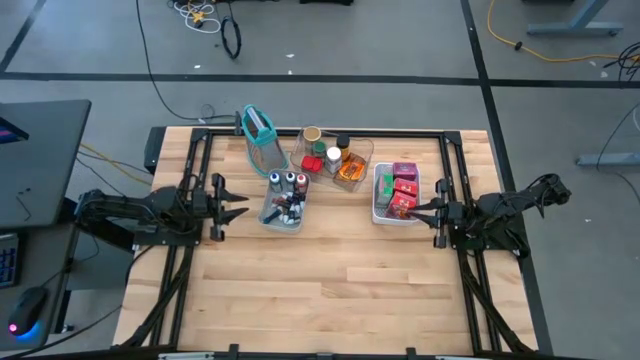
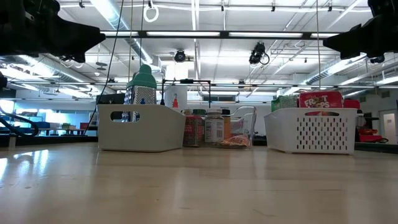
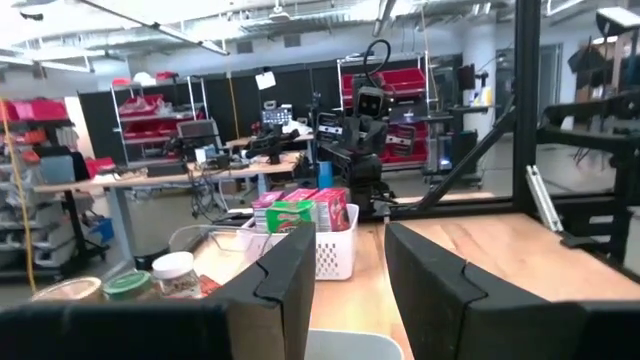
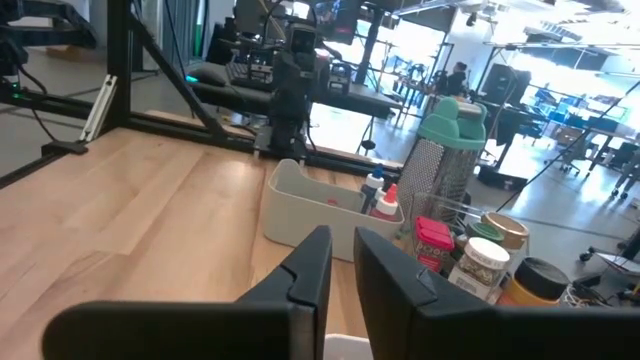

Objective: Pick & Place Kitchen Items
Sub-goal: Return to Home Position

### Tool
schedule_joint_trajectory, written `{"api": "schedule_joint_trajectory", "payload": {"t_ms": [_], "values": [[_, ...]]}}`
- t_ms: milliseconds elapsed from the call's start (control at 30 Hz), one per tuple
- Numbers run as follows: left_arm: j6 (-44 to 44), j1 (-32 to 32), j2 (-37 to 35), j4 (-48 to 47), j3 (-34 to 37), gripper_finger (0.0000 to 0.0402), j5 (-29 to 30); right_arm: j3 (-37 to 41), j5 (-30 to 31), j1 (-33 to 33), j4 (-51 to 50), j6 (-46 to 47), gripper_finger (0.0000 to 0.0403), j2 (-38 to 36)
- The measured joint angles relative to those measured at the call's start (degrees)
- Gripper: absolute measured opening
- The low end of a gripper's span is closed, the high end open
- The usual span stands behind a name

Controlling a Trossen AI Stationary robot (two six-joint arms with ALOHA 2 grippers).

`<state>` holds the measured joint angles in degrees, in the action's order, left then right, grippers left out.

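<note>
Here the left arm (image 1: 140, 212) and right arm (image 1: 500, 218) sit folded at opposite table (image 1: 330, 290) edges, jaws slightly apart.

Quantities on the table (image 1: 330, 280): one grey bin (image 1: 266, 212), one clear tray (image 1: 365, 150), one white basket (image 1: 377, 195), one teal-rimmed holder (image 1: 258, 128), one left arm (image 1: 130, 215), one right arm (image 1: 500, 215), and at least three small capped bottles (image 1: 290, 180) in the bin.

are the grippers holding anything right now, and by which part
Nothing is held. The left gripper and the right gripper each show a bare gap between their fingers, with no item in it.
</note>
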<state>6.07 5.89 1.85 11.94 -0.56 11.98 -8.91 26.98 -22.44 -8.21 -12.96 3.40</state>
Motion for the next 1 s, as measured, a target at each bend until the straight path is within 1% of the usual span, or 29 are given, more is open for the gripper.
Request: {"api": "schedule_joint_trajectory", "payload": {"t_ms": [333, 1000], "values": [[7.00, 0.00, 0.00, 0.00, 0.00, 0.0130, 0.01, 0.02, 0.00, 0.00, 1.27, 0.19, 0.0059, 0.02], [7.54, 0.00, 0.00, 0.00, 0.00, 0.0130, 0.00, 0.02, 0.00, -0.02, 1.75, 0.25, 0.0059, 0.02]]}}
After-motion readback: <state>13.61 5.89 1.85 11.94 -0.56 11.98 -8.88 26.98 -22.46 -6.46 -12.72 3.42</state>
